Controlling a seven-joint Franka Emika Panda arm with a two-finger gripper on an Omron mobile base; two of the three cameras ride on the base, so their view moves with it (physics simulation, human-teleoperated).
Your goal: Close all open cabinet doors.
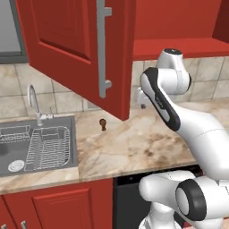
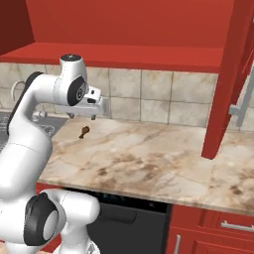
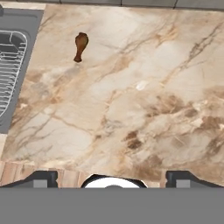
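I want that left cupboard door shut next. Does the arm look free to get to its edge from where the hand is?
Probably yes. The hand hangs open above the counter, and nothing stands between it and the open door; the small brown thing lies low.

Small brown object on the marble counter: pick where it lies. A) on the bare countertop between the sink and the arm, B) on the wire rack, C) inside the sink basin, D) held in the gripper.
A: the small brown object lies on the marble countertop, just right of the sink, with the gripper above the counter and holding nothing.
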